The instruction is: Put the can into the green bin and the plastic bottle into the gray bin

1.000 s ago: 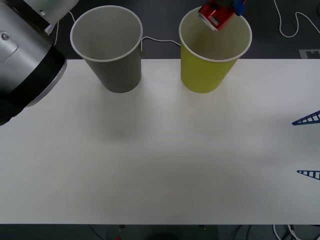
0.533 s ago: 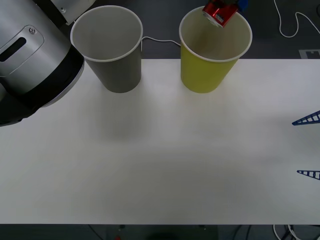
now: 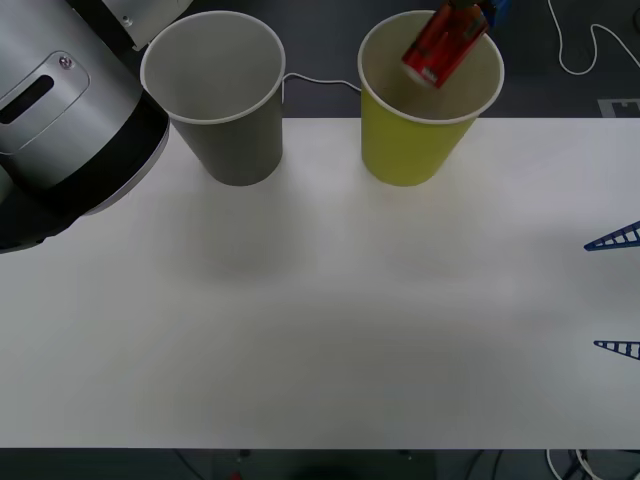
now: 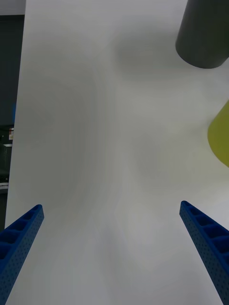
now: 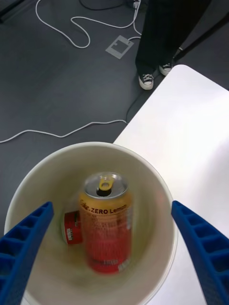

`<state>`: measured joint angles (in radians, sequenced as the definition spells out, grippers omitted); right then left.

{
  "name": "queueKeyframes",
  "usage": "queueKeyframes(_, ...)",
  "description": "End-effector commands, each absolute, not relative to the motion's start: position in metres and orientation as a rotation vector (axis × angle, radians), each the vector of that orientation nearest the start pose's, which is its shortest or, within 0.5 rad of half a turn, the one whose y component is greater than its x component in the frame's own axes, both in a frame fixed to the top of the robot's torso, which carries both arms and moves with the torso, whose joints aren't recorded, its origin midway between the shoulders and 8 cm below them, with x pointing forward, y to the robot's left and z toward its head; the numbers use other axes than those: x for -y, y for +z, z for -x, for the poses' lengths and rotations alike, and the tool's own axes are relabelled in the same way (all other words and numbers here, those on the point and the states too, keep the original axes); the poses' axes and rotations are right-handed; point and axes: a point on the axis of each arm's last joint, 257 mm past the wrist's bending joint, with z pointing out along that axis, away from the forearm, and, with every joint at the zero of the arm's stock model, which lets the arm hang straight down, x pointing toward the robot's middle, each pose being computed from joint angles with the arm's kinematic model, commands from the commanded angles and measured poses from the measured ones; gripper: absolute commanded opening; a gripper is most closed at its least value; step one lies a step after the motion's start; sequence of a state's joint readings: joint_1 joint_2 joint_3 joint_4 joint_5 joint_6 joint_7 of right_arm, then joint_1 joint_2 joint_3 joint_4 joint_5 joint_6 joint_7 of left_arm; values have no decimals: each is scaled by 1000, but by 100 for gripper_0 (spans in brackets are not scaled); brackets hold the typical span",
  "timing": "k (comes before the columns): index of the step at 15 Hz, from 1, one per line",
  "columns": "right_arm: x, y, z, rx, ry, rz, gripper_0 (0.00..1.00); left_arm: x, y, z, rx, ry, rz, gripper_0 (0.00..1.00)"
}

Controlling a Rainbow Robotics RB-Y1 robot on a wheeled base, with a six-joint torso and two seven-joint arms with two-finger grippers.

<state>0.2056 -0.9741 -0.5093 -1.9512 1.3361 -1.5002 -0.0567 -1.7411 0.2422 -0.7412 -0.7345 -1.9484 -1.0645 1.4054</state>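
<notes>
The can [image 3: 440,50], orange-gold above and red below, is loose and blurred inside the mouth of the green bin [image 3: 405,150], gold top up. My left gripper [image 3: 484,8] hangs over the bin's far rim. In the left wrist view its open fingers stand wide apart on either side of the can [image 5: 107,228], touching nothing, above the green bin's white rim [image 5: 143,157]. The gray bin [image 3: 235,150] stands to the left of the green one. My right gripper [image 3: 617,293] rests open at the table's right edge. The plastic bottle is out of view.
A small red object [image 5: 71,228] lies at the bottom of the green bin beside the can. My left arm's silver link [image 3: 60,120] looms over the table's far left corner. White cables [image 5: 71,28] trail on the dark floor beyond the table.
The can was held tilted above the green bin's far rim; now it is let go and has dropped lower into the bin's mouth. The left arm's silver link swung inward a second ago.
</notes>
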Motion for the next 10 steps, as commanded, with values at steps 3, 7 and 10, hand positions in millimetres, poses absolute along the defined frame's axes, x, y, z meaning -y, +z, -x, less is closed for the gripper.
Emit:
queueKeyframes(3,319,-138,-320,-1563,227,1680,100,139,70,-585,-1951,-262,-1147,100)
queueKeyframes(7,319,-138,-320,-1563,227,1680,100,100,89,-578,-1965,-337,-1183,100)
queueKeyframes(10,319,-138,-320,-1563,227,1680,100,70,91,-573,-1952,-401,-1193,100)
